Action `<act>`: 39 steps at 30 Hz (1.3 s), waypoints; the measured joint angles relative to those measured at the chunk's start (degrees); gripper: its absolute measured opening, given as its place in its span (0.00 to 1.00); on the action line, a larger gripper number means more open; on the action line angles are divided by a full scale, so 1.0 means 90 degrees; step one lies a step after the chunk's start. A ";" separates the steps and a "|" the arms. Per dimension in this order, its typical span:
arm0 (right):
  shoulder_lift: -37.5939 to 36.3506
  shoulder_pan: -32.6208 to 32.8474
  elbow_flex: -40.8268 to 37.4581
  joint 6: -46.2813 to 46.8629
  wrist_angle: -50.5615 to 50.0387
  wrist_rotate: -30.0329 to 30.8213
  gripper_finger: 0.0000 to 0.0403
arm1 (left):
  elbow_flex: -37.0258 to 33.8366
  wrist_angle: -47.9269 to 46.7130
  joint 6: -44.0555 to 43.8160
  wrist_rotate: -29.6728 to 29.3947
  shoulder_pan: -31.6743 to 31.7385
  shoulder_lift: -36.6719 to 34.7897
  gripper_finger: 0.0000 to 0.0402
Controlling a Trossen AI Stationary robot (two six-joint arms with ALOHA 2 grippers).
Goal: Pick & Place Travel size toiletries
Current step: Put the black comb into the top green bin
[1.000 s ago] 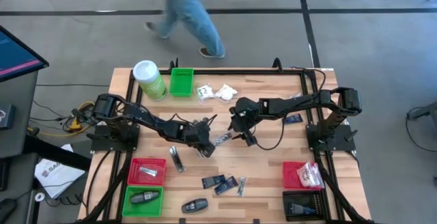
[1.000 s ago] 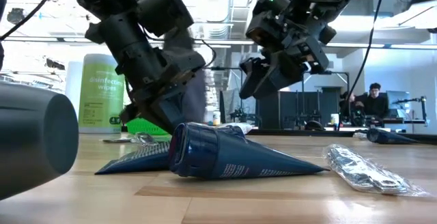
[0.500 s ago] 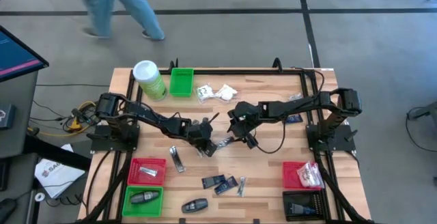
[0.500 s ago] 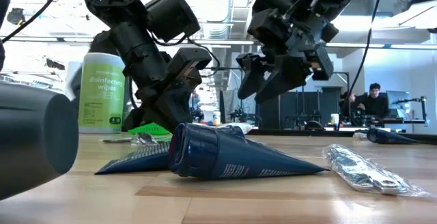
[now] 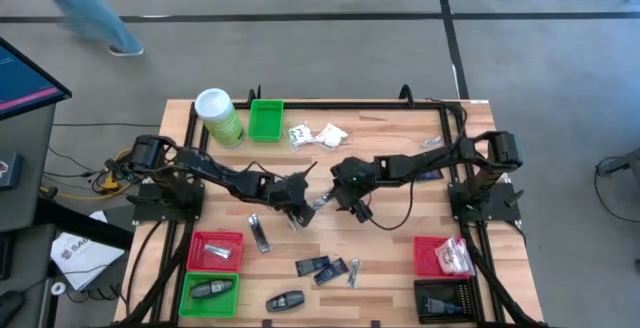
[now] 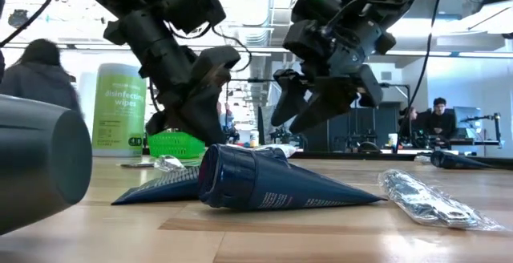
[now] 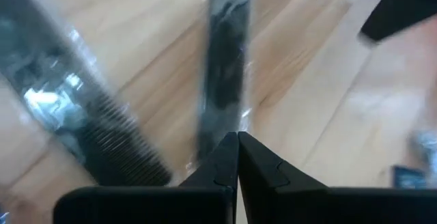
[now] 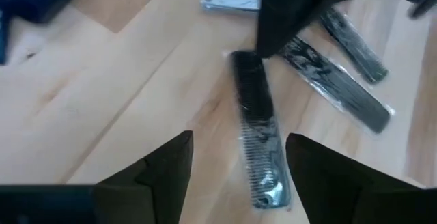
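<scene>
A black comb in a clear wrapper (image 8: 259, 132) lies between my two grippers near the table's middle (image 5: 321, 202). My left gripper (image 7: 237, 136) is shut at one end of it (image 5: 303, 206). My right gripper (image 8: 239, 141) stands open over the comb's other end, a finger on either side, touching nothing (image 5: 340, 203). Two more wrapped combs (image 8: 334, 91) lie flat on the table just beyond. White sachets (image 5: 318, 135) lie at the far side. Dark blue packets (image 5: 320, 266) and a black oval piece (image 5: 285, 300) lie near the front edge. My left gripper pinches the clear wrapper at the comb's end (image 7: 217, 150) between its two fingertips. It comes slanting down from the table's left, roughly in line with the comb. The comb stretches away toward my right gripper; I cannot tell whether its far end rests on the table.
A green canister with a white lid (image 5: 220, 116) and a green bin (image 5: 265, 120) stand at the far left. Red (image 5: 215, 251) and green (image 5: 210, 290) bins sit at the near left, red (image 5: 443, 256) and black (image 5: 445, 300) bins at the near right. A dark blue tube (image 6: 272, 184) lies close to the low camera.
My right gripper has gone toward the table's left and a little down, closing in on my left gripper and the comb. A person beyond the far edge has walked off to the left.
</scene>
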 joint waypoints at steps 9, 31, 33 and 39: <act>0.0000 -0.0065 0.0000 0.0009 0.0072 -0.0001 0.57 | 0.0008 -0.0008 -0.0037 -0.0071 0.0042 0.0177 0.00; -0.0002 -0.0060 0.0000 0.0005 0.0086 -0.0012 0.57 | 0.0068 0.0169 0.0012 0.0684 -0.0005 0.0829 0.00; -0.0002 -0.0060 -0.0001 0.0005 0.0085 -0.0012 0.57 | 0.0066 0.0169 0.0112 0.0702 -0.0002 0.0829 0.00; -0.0004 -0.0060 -0.0001 -0.0071 0.0038 -0.0014 0.57 | 0.0058 0.0171 0.0440 0.0839 0.0000 0.0829 0.00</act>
